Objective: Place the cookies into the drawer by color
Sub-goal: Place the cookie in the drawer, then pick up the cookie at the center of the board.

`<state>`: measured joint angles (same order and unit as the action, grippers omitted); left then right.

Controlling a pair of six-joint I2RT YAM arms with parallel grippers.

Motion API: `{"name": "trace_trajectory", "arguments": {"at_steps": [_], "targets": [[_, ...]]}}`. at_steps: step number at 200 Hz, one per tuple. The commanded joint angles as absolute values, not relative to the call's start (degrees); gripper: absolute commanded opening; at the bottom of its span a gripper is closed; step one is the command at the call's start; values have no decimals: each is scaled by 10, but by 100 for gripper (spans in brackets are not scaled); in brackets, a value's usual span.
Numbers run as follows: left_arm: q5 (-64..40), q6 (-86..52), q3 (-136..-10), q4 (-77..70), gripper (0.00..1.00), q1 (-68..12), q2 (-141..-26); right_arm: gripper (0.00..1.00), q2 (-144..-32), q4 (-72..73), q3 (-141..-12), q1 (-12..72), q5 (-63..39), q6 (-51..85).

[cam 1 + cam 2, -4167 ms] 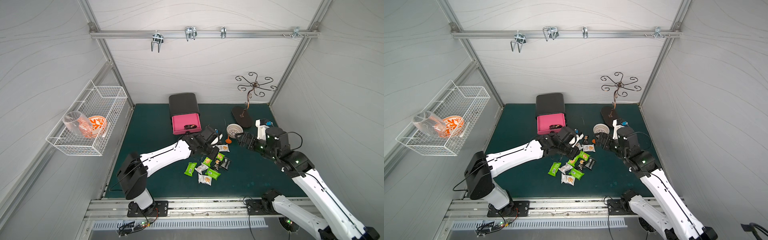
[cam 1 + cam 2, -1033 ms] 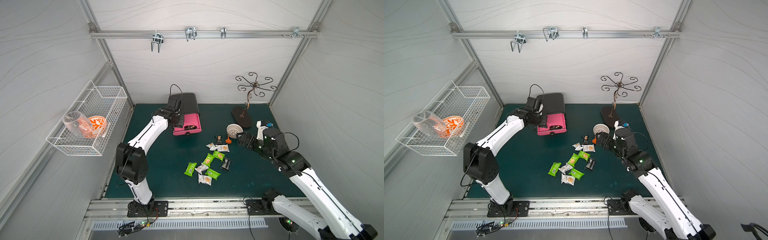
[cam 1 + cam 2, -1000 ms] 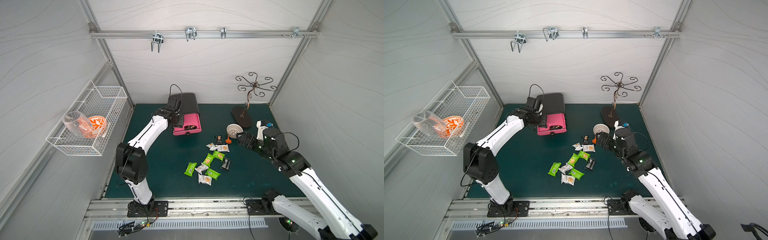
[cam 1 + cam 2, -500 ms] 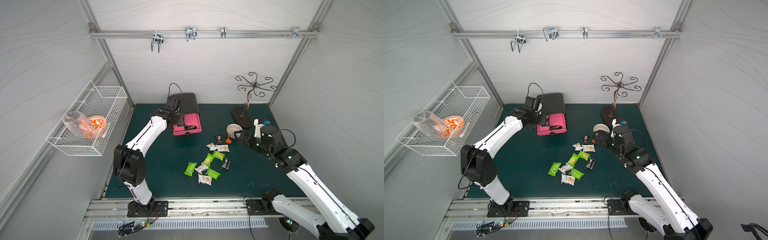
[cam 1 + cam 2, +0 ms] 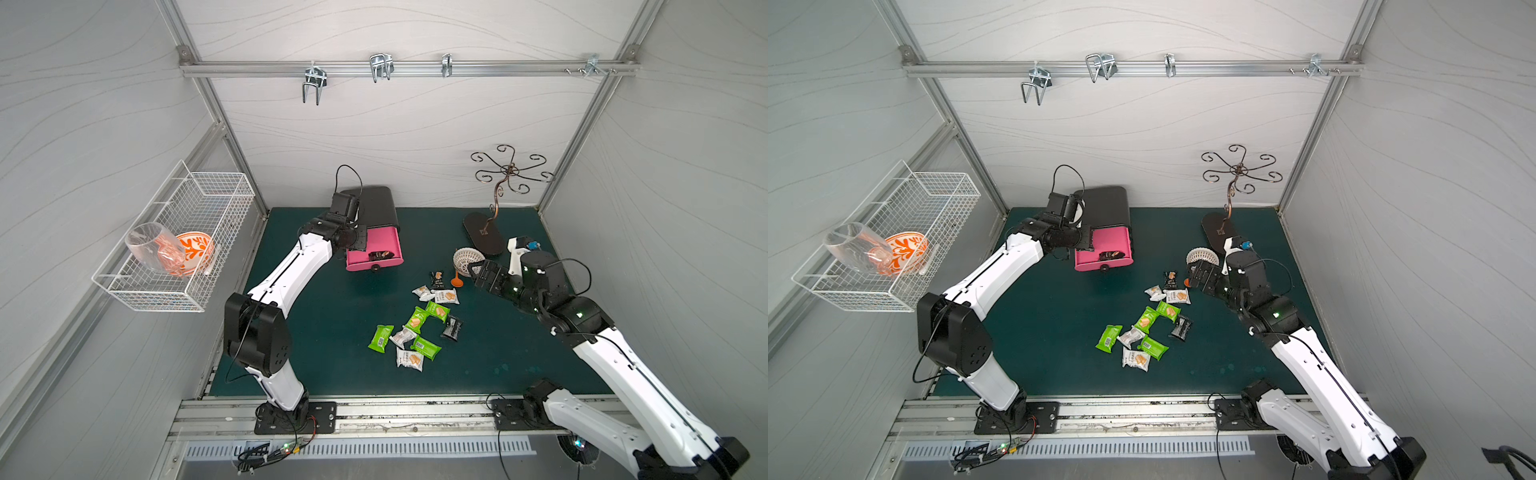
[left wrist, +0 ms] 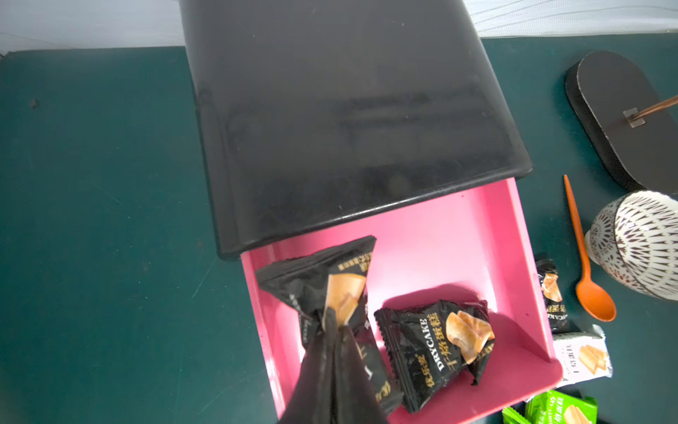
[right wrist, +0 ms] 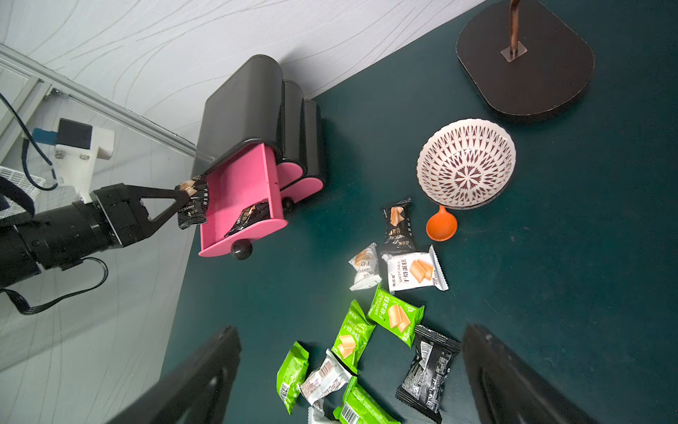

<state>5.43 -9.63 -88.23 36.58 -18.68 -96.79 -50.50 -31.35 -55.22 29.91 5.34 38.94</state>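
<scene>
Black cookie packet (image 6: 341, 279) clamped in left end effector (image 6: 332, 325) at pink drawer (image 6: 440, 227) edge, right end effector (image 7: 350, 332) spread wide, empty

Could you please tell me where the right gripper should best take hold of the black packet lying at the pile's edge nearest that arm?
Probably across its puffed middle, coming straight down from above. The black packet lies flat on the mat with both long edges free; only one corner meets a green packet. The right gripper is open above the pile.
</scene>
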Motion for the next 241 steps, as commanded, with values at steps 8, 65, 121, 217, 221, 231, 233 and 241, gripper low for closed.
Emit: {"name": "trace_trajectory", "arguments": {"at_steps": [8, 65, 121, 217, 221, 231, 233, 241], "targets": [[43, -98, -889, 347, 55, -185, -959, 99, -499, -304, -563, 298, 51, 379], [44, -110, -883, 345, 8, -184, -961, 99, -501, -304, -562, 298, 50, 377], [34, -117, -889, 340, 12, -185, -957, 99, -501, -305, -562, 297, 52, 376], [-89, -164, -835, 223, 21, -412, -928, 99, -475, -338, -570, 297, 127, 374], [-87, -157, -838, 227, 21, -427, -936, 99, -471, -341, -570, 297, 135, 374], [-82, -133, -850, 245, 21, -465, -962, 99, -459, -347, -570, 297, 156, 374], [-81, -125, -853, 249, 21, -471, -966, 99, -456, -348, -569, 297, 161, 375], [-71, -89, -861, 266, 21, -499, -988, 99, -445, -350, -567, 297, 177, 376]]}}
